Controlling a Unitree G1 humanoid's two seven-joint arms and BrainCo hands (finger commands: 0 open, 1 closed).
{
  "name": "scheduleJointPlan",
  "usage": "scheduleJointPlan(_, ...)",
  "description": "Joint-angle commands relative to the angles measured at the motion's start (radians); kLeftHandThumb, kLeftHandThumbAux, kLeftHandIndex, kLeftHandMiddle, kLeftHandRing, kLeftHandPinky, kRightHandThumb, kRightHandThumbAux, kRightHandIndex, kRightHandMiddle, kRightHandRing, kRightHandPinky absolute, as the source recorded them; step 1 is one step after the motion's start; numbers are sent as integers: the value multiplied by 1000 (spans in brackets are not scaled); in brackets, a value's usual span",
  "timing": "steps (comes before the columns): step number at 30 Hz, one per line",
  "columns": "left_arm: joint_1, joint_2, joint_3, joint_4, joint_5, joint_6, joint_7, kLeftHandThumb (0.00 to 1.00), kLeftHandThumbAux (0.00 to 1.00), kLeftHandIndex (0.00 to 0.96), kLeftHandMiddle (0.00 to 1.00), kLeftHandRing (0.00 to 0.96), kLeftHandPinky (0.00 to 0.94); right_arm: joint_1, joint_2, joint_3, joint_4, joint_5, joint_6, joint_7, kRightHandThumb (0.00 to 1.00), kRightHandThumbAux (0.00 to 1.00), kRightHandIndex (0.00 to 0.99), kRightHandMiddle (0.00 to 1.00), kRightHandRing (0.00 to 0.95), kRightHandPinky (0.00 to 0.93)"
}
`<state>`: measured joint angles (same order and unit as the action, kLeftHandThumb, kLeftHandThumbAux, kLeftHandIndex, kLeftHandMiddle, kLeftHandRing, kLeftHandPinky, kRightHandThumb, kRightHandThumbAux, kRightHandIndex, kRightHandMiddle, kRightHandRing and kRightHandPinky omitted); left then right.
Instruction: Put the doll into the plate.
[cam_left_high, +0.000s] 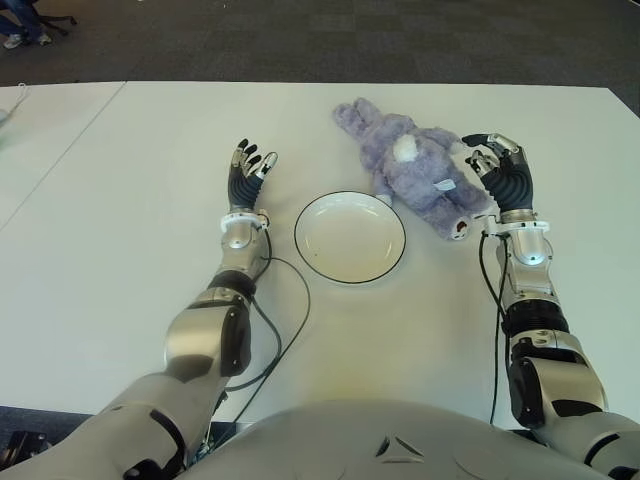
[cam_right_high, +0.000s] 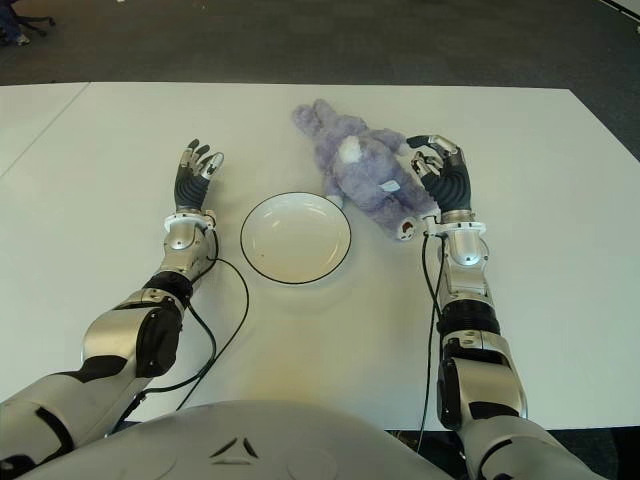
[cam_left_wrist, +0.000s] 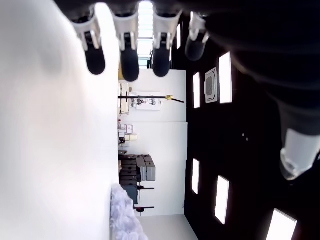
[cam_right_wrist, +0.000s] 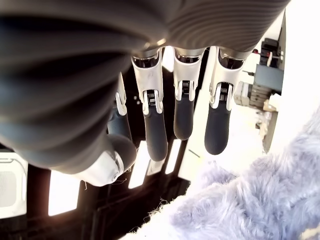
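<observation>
A fluffy purple doll (cam_left_high: 415, 170) lies on the white table (cam_left_high: 120, 200), just beyond and to the right of the white plate (cam_left_high: 350, 237) with a thin black rim. The plate holds nothing. My right hand (cam_left_high: 495, 160) is close against the doll's right side, fingers half curled, holding nothing; the doll's fur (cam_right_wrist: 260, 195) fills the right wrist view below the fingers (cam_right_wrist: 217, 135). My left hand (cam_left_high: 250, 165) shows left of the plate, palm facing inward, fingers (cam_left_wrist: 127, 60) extended and empty.
A black cable (cam_left_high: 285, 320) loops across the table beside my left forearm. Dark carpet (cam_left_high: 300, 40) lies beyond the table's far edge. The doll's edge (cam_left_wrist: 125, 215) shows in the left wrist view.
</observation>
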<state>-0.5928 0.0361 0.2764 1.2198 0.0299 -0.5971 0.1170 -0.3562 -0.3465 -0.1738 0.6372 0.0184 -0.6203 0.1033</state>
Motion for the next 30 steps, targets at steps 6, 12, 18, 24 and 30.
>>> scheduleJointPlan(6, 190, -50, 11, 137, -6, 143, 4, 0, 525, 67, 155, 159, 161, 43, -94, 77, -63, -85, 121, 114, 362, 609, 138, 198, 253, 286)
scheduleJointPlan(12, 189, -50, 14, 137, -8, 142, -5, 0, 519, 69, 149, 154, 155, 74, -145, 127, -114, -198, 159, 95, 103, 408, 0, 4, 11, 11)
scheduleJointPlan(18, 190, -54, 31, 136, -23, 136, -24, 0, 508, 68, 147, 151, 157, 92, -160, 143, -147, -248, 170, 75, 126, 360, 0, 0, 0, 0)
scheduleJointPlan(24, 191, -52, 36, 136, -20, 138, -26, 0, 509, 67, 152, 155, 162, 112, -164, 147, -187, -263, 207, 75, 151, 343, 0, 0, 0, 0)
scheduleJointPlan(30, 190, -53, 32, 136, -14, 136, -15, 0, 517, 78, 165, 169, 178, 128, -166, 147, -208, -272, 235, 78, 157, 318, 0, 0, 0, 0)
